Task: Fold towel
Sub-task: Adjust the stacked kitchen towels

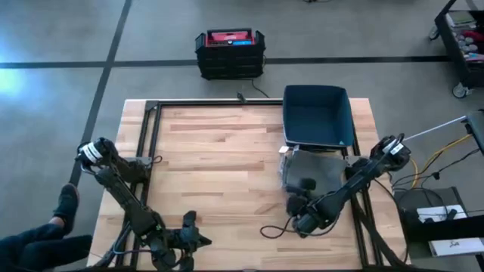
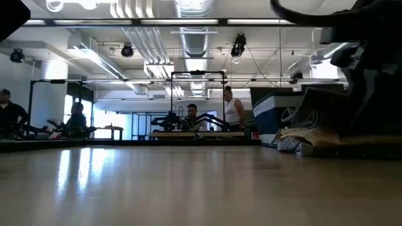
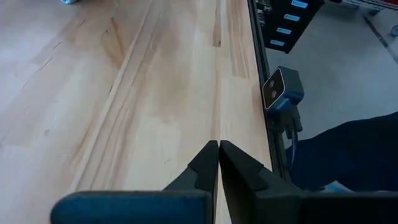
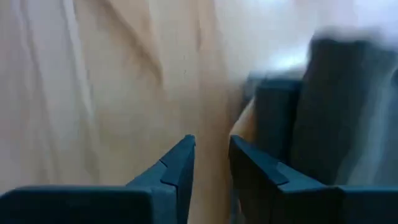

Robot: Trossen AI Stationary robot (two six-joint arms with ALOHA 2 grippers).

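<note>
The towel [image 1: 314,172] lay in a folded grey rectangle on the table [image 1: 219,159], just in front of the blue bin [image 1: 318,115]. The right claw [image 1: 296,202] hovered beside the towel, fingers slightly spread, holding nothing. The left claw [image 3: 219,163] waited pressed together near the table's front edge. Folding looked nearly done; no edge needed spreading flat.

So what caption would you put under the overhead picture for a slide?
Right gripper low at the near edge of a folded grey towel beside a blue bin; left gripper parked.
</note>
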